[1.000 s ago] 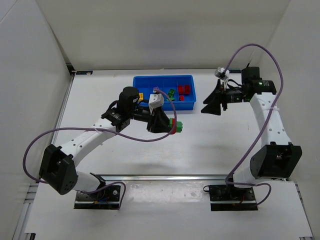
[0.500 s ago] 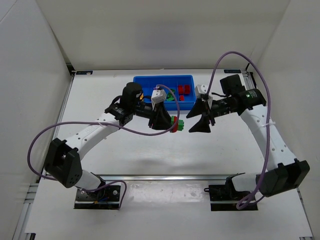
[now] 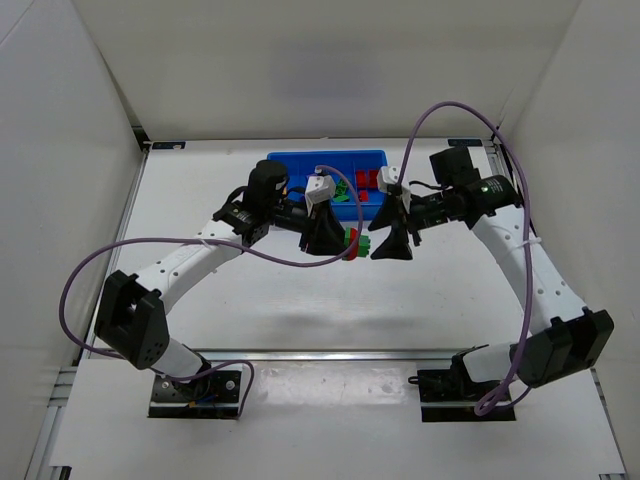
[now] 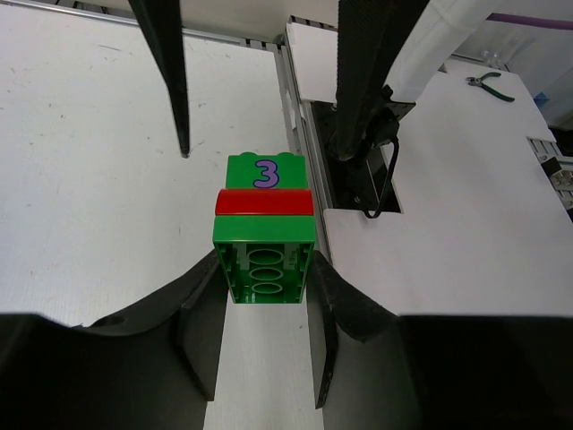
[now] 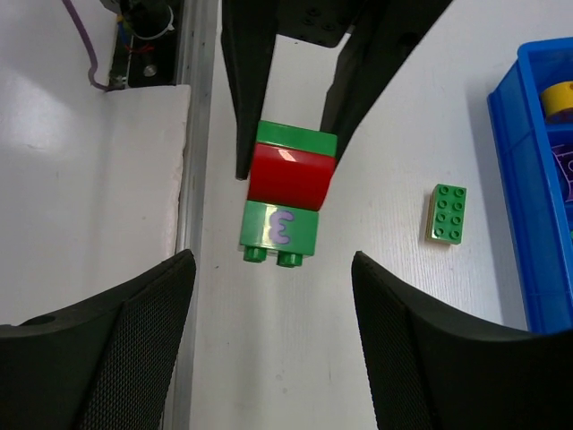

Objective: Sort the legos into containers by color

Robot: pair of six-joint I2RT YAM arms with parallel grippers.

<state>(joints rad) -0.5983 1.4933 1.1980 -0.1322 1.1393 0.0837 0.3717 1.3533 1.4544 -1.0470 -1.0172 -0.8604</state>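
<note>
My left gripper [image 4: 264, 269] is shut on the bottom green brick of a three-lego stack [image 4: 264, 215]: green, red, then a green brick printed with a purple 3. The stack [image 3: 353, 240] hangs above the table just in front of the blue tray [image 3: 300, 160]. Facing it from the right, my right gripper [image 3: 385, 238] is open, with its fingertips [image 4: 182, 134] close on either side of the stack's far end. From the right wrist the stack [image 5: 286, 193] sits just beyond my open right gripper [image 5: 273, 262]. A loose green lego [image 5: 447, 213] lies flat on the table beside the tray [image 5: 510, 179].
The tray's compartments hold red legos [image 3: 368, 178], green legos [image 3: 342, 189] and a yellow lego [image 5: 560, 98]. Purple cables loop over both arms. A metal rail [image 3: 330, 353] runs along the near table edge.
The right arm has swung left and back until its gripper faces the stack, opening a little wider. The left gripper, still holding the stack, has shifted slightly toward the tray.
</note>
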